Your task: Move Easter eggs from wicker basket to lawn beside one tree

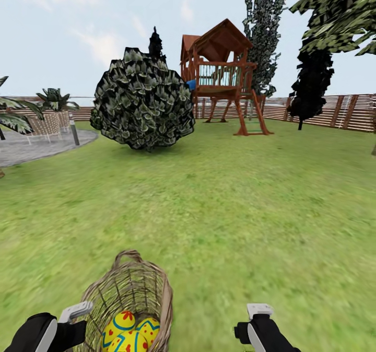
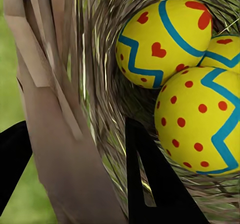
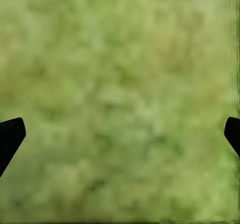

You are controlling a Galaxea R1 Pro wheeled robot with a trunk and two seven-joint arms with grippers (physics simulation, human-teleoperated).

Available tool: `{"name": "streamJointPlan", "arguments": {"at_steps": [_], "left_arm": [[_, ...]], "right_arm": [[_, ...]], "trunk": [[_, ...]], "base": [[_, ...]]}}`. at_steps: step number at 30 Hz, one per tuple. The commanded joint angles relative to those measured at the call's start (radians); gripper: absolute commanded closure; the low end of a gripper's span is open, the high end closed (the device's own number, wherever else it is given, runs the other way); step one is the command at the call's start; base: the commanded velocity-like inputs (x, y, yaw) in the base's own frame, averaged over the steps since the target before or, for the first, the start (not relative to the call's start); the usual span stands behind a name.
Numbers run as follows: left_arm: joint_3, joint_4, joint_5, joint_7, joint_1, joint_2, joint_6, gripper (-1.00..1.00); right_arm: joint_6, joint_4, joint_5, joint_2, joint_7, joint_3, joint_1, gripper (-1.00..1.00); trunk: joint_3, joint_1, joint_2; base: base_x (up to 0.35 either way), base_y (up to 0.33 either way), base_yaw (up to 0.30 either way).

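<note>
Straddling the wicker basket's [image 2: 75, 149] rim, the left gripper [image 2: 75, 179] had one finger outside on the grass side and one inside beside three Easter eggs [image 2: 162, 42], a detail the head view hid; it clenched the rim. The basket [image 1: 130, 289] hung tilted above the lawn [image 1: 235, 195]. The right gripper [image 3: 120, 139] hung spread wide, holding nothing, above grass.

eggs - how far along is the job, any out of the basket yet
None are out: all three eggs lie in the basket. The left gripper straddles the basket's rim, one finger inside; the right gripper is open over the grass. Moving them to a tree remains.
</note>
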State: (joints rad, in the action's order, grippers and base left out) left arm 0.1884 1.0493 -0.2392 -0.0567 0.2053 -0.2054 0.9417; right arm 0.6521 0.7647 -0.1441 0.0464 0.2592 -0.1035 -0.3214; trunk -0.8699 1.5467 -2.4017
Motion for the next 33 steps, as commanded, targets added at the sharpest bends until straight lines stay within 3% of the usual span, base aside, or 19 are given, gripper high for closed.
{"name": "streamJointPlan", "arguments": {"at_steps": [1, 33], "left_arm": [[0.002, 0.001, -0.008, -0.006, 0.000, 0.001, 0.005, 1.00], [0.002, 0.001, -0.007, -0.006, 0.000, 0.003, 0.005, 1.00]], "right_arm": [[0.003, 0.001, -0.011, 0.000, 0.009, -0.003, -0.001, -1.00], [0.003, 0.001, -0.008, 0.001, 0.009, -0.004, -0.001, -1.00]], "trunk": [[0.002, -0.004, 0.007], [0.102, -0.127, 0.231]], "base": [[0.000, 0.000, -0.296], [0.000, 0.000, -0.299]]}}
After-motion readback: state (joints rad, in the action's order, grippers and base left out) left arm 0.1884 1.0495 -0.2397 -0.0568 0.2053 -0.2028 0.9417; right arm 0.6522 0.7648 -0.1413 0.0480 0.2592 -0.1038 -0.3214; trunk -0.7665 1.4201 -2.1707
